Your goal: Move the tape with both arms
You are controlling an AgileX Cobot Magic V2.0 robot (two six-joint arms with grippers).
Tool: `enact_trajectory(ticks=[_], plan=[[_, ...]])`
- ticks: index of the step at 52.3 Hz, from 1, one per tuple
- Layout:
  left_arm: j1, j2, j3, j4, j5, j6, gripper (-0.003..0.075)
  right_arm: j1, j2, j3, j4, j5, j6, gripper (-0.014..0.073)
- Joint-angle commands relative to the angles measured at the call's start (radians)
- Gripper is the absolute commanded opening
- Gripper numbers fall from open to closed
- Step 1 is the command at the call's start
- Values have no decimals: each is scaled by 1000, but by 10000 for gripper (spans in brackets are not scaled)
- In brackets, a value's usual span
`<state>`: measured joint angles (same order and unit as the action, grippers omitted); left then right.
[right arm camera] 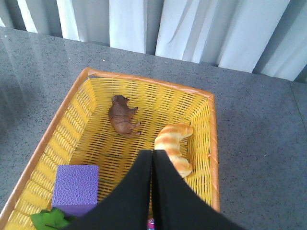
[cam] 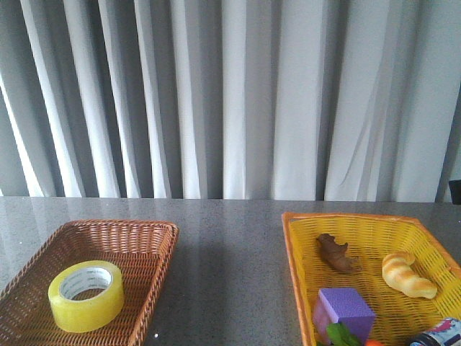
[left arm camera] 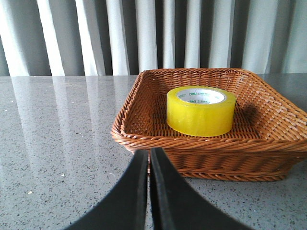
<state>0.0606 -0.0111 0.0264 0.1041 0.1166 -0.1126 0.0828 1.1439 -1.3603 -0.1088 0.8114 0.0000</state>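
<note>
At about 8 o'clock on the surface (cam: 230, 238), the tape (cam: 86, 295) lies flat in the brown basket (cam: 155, 263), core opening facing up. The left tool (left arm camera: 148, 160), fingers pressed together and empty, sits just outside the basket's near rim with the roll ahead at 1 o'clock; this arm is nearer. The right tool (right arm camera: 152, 160), likewise closed and empty, hangs over the yellow basket (right arm camera: 211, 143) at 4 o'clock.

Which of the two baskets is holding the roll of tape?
The brown wicker basket on the robot's left side holds the tape, and nothing else. The yellow basket on the right holds a purple cube, a croissant and a brown animal figure.
</note>
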Motion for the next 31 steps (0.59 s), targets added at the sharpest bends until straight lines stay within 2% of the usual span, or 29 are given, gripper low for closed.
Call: enact_trajectory(ticks=[1, 10, 20, 31], plan=[[2, -17, -23, -11, -66, -10, -6, -1, -20, -24, -8, -61, 0, -8], [2, -17, -23, -11, -66, -10, -6, -1, -102, 64, -34, -132, -37, -8], [2, -17, -23, -11, -66, -10, -6, -1, -349, 436, 39, -383, -35, -8], [2, -17, -23, -11, -66, -10, -6, -1, -620, 819, 121, -545, -35, -8]])
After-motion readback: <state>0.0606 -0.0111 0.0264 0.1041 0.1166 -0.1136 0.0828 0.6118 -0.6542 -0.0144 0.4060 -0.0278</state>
